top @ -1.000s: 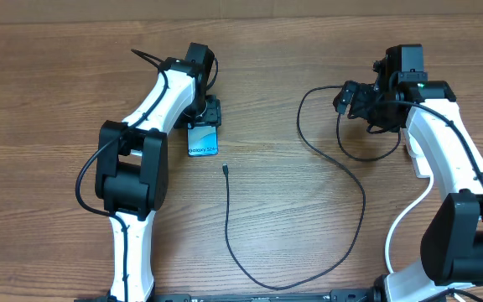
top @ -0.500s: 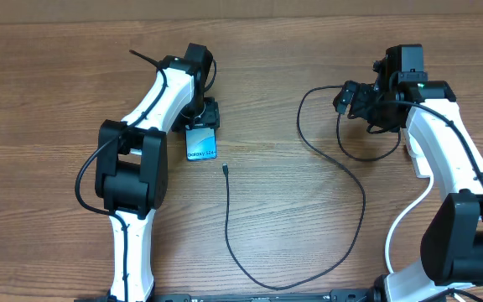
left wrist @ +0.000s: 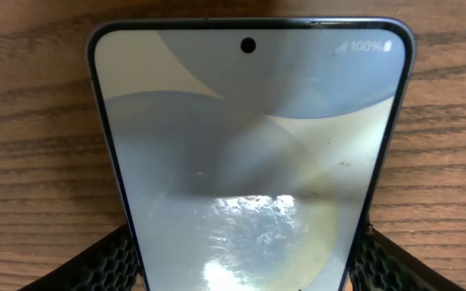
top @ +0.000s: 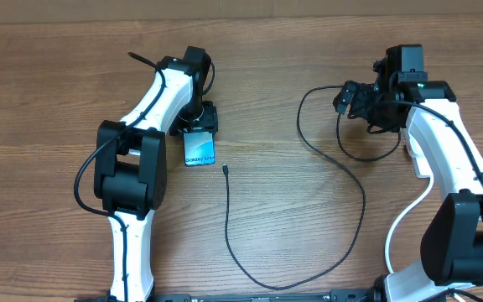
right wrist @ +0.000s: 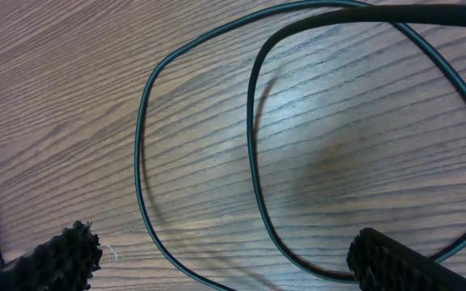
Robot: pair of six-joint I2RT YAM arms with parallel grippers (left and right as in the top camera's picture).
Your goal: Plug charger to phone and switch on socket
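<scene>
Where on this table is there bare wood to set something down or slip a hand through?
Bare: the far centre strip between the left arm and the charger loops; the pocket inside the charger's wide curve; the near-left corner. Crowded: around the phone and plug tip, and under the right tool.

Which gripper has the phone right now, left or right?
The left gripper: the phone sits clamped between its fingers, screen up. The right gripper stands open above the charger loops, gripping nothing.
</scene>
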